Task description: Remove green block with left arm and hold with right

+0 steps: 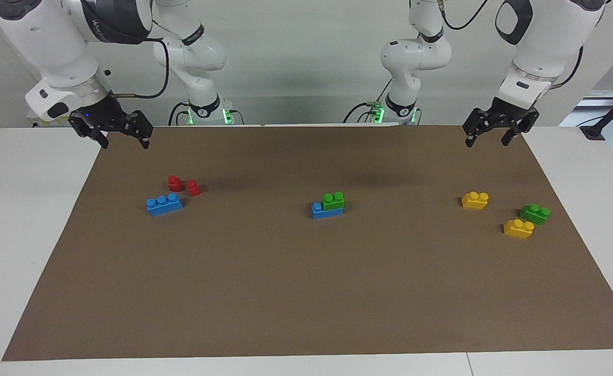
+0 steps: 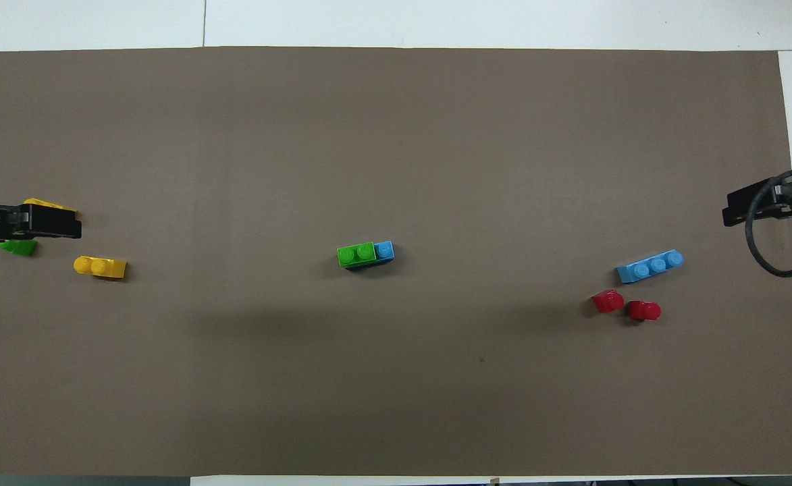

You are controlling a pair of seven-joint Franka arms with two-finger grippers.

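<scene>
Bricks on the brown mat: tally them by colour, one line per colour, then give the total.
Blue: 2, one loose, one under the bright green block
Green: 2, the bright green block on a blue brick, one darker lying loose
Yellow: 2
Red: 2
Total: 8
</scene>
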